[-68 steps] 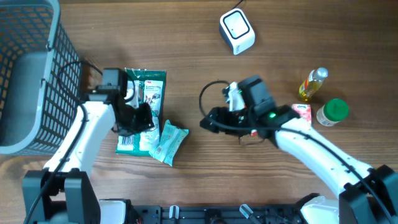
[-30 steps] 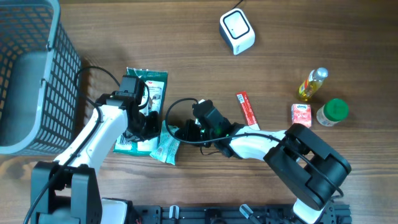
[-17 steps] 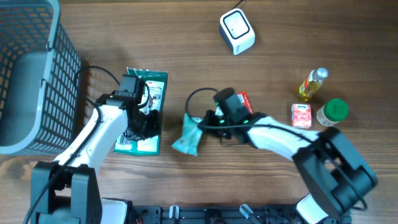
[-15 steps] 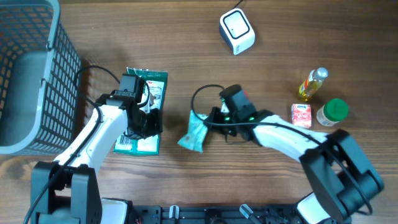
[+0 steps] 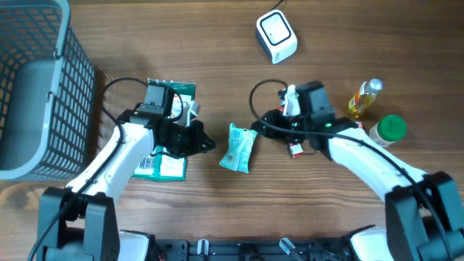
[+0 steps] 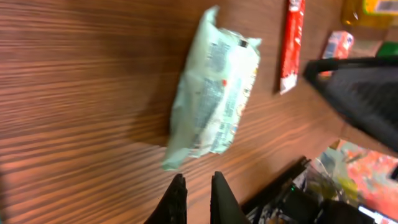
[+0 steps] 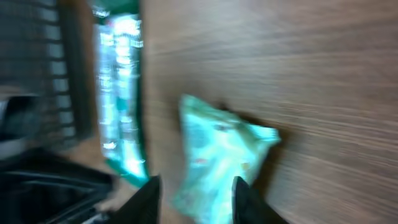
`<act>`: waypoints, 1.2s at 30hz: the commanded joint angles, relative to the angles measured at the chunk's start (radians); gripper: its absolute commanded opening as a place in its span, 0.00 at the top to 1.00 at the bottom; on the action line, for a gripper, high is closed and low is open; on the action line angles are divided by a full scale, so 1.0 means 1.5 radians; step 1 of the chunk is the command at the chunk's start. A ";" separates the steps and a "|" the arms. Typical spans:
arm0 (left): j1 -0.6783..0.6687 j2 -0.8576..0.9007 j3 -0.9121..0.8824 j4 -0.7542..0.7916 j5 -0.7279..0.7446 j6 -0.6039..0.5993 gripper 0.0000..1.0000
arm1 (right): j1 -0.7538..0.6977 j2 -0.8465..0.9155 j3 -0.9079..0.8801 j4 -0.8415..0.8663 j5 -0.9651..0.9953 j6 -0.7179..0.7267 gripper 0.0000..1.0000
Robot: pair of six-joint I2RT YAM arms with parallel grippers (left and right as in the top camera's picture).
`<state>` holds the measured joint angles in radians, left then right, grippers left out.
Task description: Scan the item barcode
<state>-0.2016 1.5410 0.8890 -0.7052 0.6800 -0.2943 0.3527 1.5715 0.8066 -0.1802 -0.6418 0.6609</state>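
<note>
Left gripper (image 6: 198, 178): clenched shut, empty | Right gripper (image 7: 195, 191): fingers parted, holding nothing | Pale green packet (image 5: 238, 147): flat on wooden table (image 5: 333, 210), between both grippers | White scanner (image 5: 276, 36): well apart, far edge

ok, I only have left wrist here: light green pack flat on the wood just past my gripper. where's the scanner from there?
Observer: Overhead shows the white scanner on the far side of the table, beyond the pack and slightly to the right of it.
Operator: does the right arm have the pack?
Observer: No. The right gripper is open and the pack lies free beyond it.
Operator: what's behind me?
Observer: A larger green bag lies flat behind the left gripper, between it and the grey basket.
</note>
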 commanded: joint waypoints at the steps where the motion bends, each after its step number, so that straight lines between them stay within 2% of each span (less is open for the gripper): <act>1: -0.031 0.016 -0.004 0.024 0.027 0.001 0.94 | 0.003 -0.010 0.013 -0.023 -0.084 -0.019 0.96; 10: -0.091 0.090 -0.004 0.085 0.030 -0.018 0.96 | 0.013 0.022 -0.001 -0.012 -0.051 -0.014 0.96; 19: -0.099 0.139 -0.004 0.127 0.031 -0.036 0.96 | 0.041 0.096 -0.001 0.042 -0.049 -0.013 0.96; 27: -0.099 0.140 -0.004 0.129 -0.087 -0.037 0.96 | 0.044 0.182 -0.001 0.066 -0.018 -0.004 0.96; 36: -0.089 0.141 0.006 0.122 -0.132 -0.056 0.96 | 0.044 0.210 -0.001 0.065 0.014 -0.004 0.96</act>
<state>-0.3458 1.7424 0.8890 -0.5148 0.5251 -0.3466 0.4137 1.8332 0.8127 -0.0731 -0.6979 0.6529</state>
